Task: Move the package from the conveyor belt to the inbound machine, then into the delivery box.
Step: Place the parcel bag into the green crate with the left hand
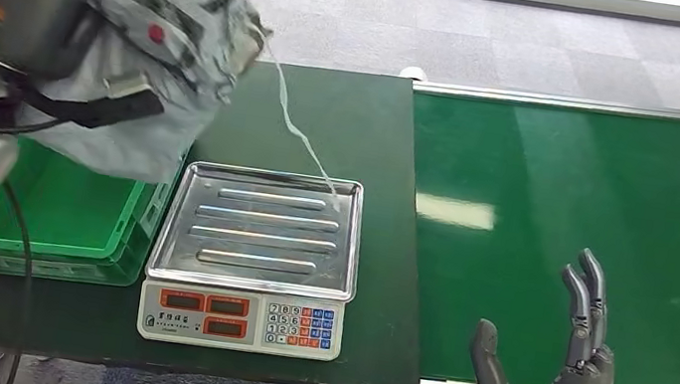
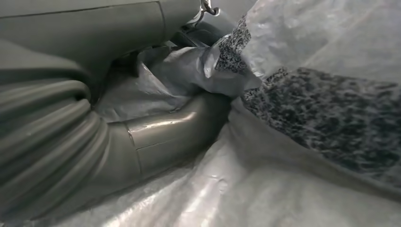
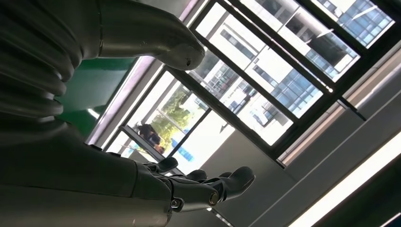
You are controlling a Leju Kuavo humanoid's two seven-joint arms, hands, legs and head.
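Note:
A crumpled grey plastic package (image 1: 162,36) with black print hangs at the upper left, above the green delivery box (image 1: 62,213). My left hand (image 1: 35,14) grips it from the left, with the bag wrapped around the hand. Up close, the thick grey thumb (image 2: 165,132) presses into the package film (image 2: 302,94). A thin strip trails from the package down to the back corner of the scale's steel tray (image 1: 260,229). My right hand (image 1: 556,373) stands open, fingers up, at the near edge of the green conveyor belt (image 1: 591,237). The spread fingers (image 3: 208,187) hold nothing.
The inbound machine is a weighing scale with a red display and keypad (image 1: 243,319), standing on a dark green table (image 1: 344,132) between box and belt. A black cable (image 1: 18,237) runs down over the box's left side. Grey carpet lies beyond the table.

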